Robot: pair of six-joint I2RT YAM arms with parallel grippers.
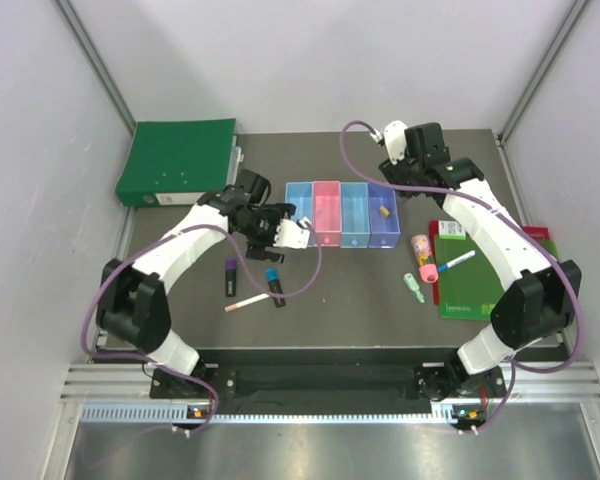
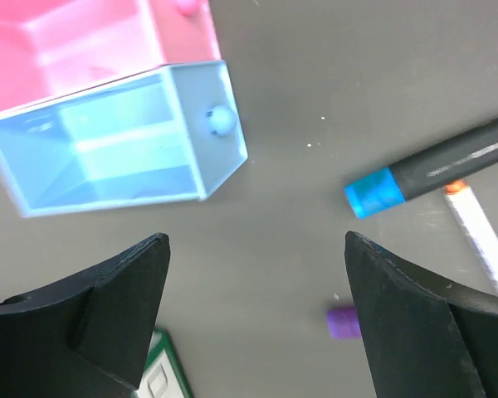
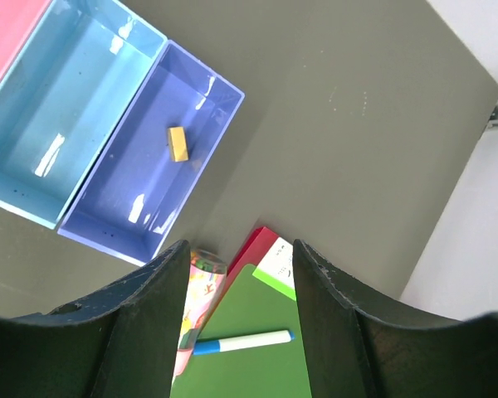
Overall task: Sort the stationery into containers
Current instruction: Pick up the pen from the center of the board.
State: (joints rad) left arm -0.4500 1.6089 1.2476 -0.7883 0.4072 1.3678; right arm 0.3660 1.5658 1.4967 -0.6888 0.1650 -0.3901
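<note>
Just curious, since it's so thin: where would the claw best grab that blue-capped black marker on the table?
Probably take the marker across its black barrel just behind the blue cap, coming straight down from above. It lies flat, so only its narrow sides can be pinched, and the white pen crowds its other end.

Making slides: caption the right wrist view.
Open right gripper facing a purple bin holding one small yellow block.
</note>
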